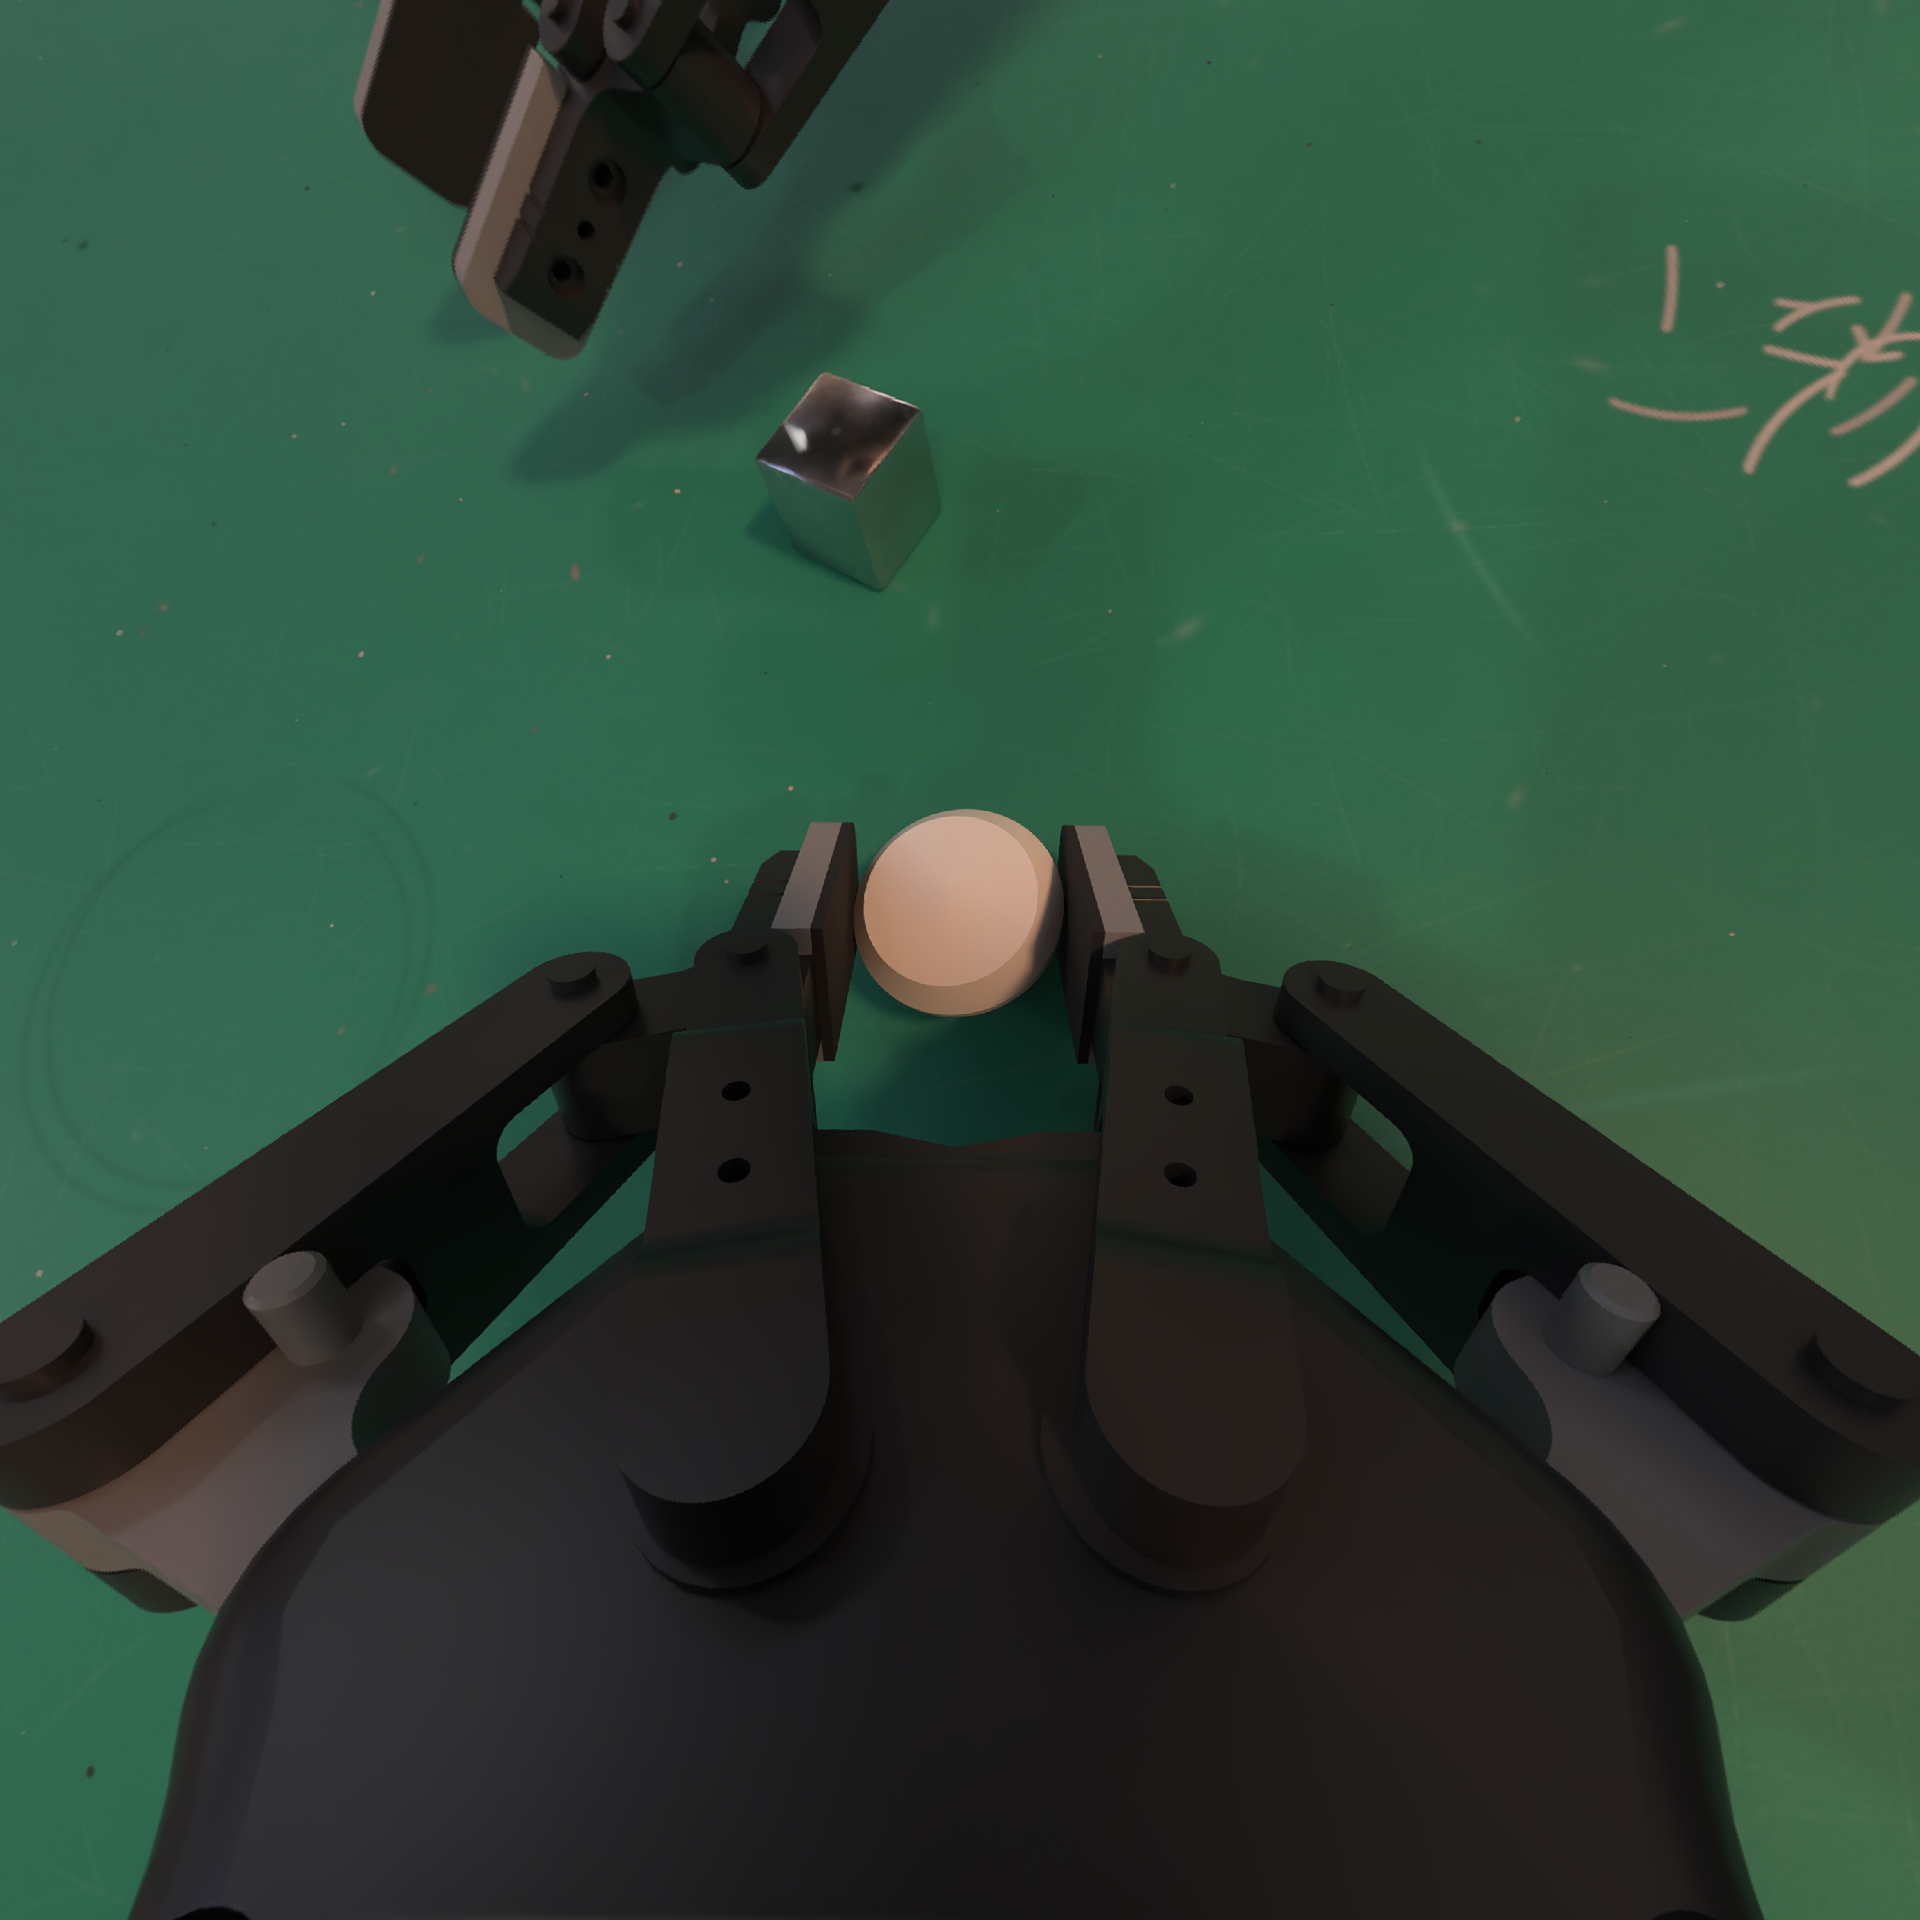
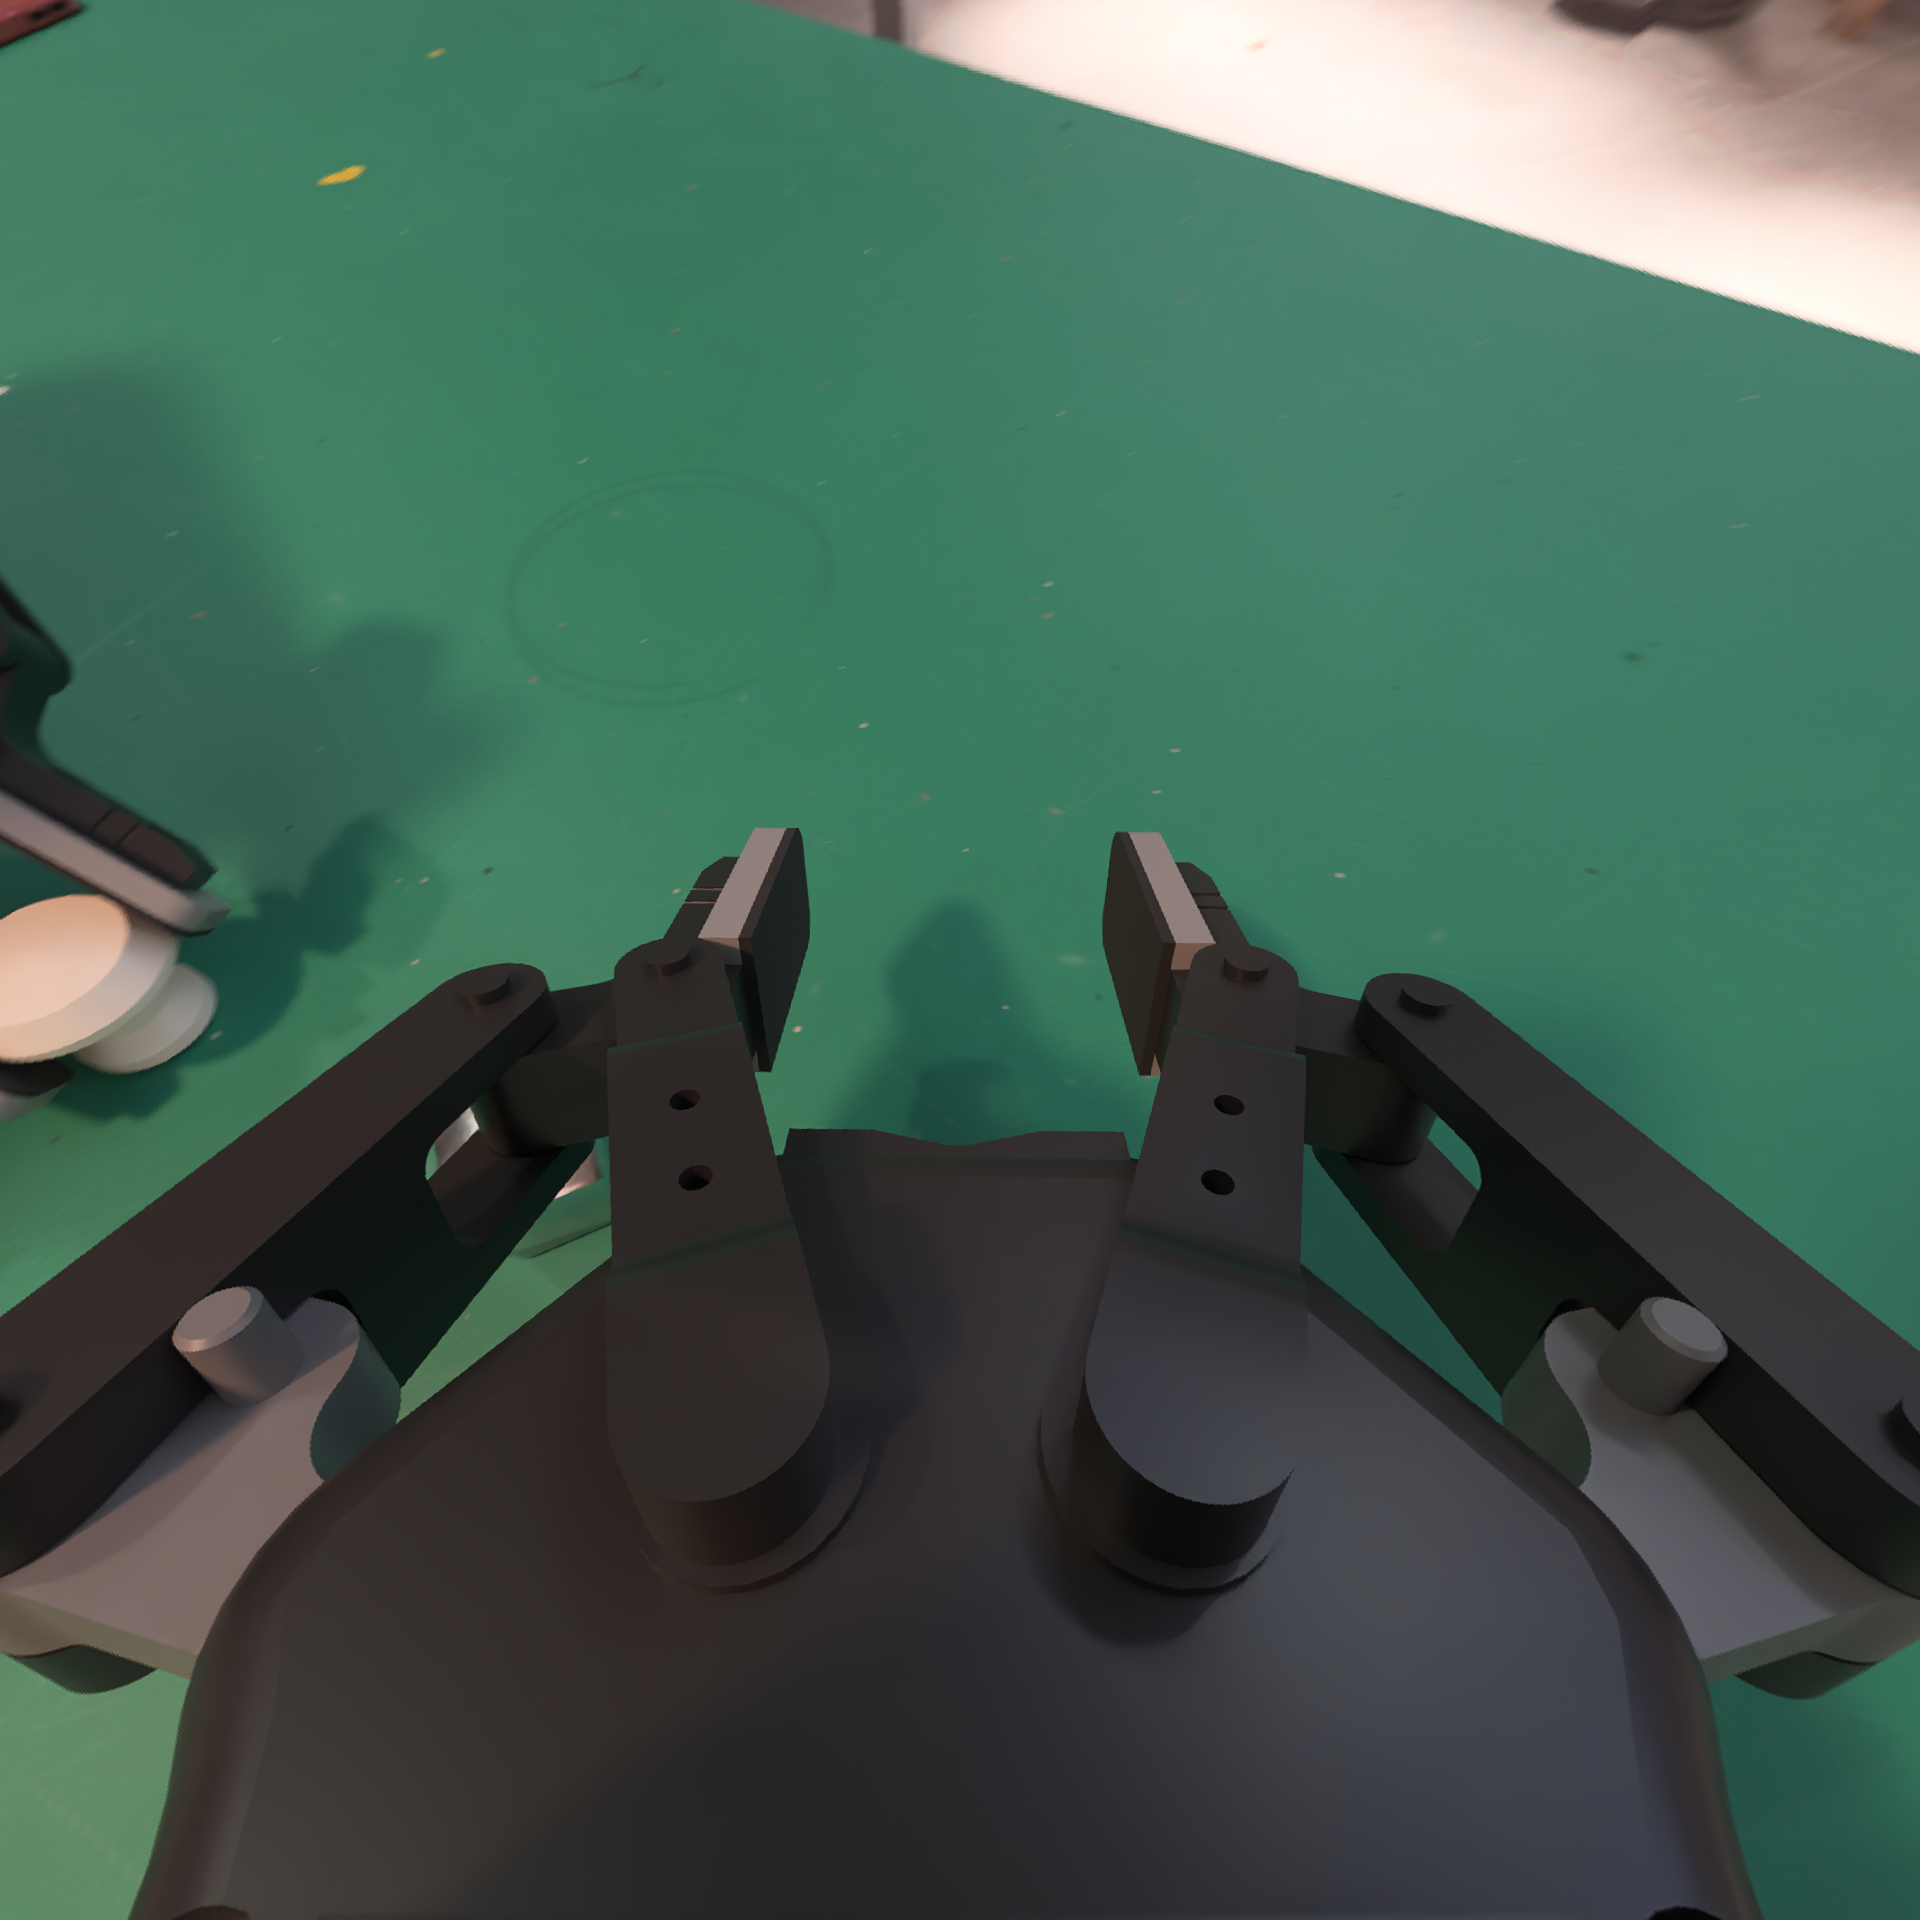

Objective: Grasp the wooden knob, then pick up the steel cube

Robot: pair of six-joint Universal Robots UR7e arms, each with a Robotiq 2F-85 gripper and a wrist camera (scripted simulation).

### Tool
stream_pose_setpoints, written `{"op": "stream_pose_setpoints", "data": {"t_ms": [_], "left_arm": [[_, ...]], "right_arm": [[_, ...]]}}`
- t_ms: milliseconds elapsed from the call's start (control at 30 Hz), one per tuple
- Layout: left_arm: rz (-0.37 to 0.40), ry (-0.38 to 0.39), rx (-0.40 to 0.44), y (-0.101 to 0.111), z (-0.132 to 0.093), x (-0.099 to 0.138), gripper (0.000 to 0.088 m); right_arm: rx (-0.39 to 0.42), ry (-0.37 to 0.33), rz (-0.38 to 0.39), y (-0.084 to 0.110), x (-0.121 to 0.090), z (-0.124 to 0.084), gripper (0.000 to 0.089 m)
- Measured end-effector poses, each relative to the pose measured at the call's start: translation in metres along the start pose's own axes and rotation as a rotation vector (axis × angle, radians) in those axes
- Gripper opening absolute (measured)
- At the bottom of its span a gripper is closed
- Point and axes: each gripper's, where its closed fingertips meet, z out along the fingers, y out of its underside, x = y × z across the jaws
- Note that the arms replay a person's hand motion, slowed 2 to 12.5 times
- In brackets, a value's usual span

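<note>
The wooden knob, pale and round-topped, stands on the green table. My left gripper is shut on the knob, one pad against each side. The steel cube sits on the table just beyond the knob, slightly left. My right gripper hovers above the table beyond and left of the cube. In the right wrist view, the right gripper is open and empty above bare table. The knob shows at the far left there, held by the left gripper's fingers. A shiny sliver shows under the right gripper's left linkage.
Pale scribbled marks lie on the table at the right. A faint ring mark lies ahead of the right gripper. The table's far edge runs diagonally at the upper right, with pale floor beyond it.
</note>
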Motion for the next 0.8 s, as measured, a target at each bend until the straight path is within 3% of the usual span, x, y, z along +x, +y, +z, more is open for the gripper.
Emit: {"op": "stream_pose_setpoints", "data": {"t_ms": [200, 333, 667, 800], "left_arm": [[-0.001, 0.011, 0.001, 0.000, 0.000, 0.001, 0.0345], [-0.004, 0.017, 0.001, 0.000, 0.000, 0.001, 0.0345], [-0.017, 0.030, 0.000, 0.000, -0.001, 0.001, 0.0345], [-0.016, 0.031, 0.001, 0.000, -0.001, 0.001, 0.0345]], "right_arm": [[-0.091, -0.159, 0.004, 0.011, -0.018, 0.007, 0.0503], [-0.090, -0.236, -0.020, 0.012, -0.031, 0.003, 0.0454], [-0.080, -0.363, -0.090, 0.017, -0.061, -0.012, 0.0455], [-0.055, -0.378, -0.096, 0.015, -0.065, -0.016, 0.0461]]}}
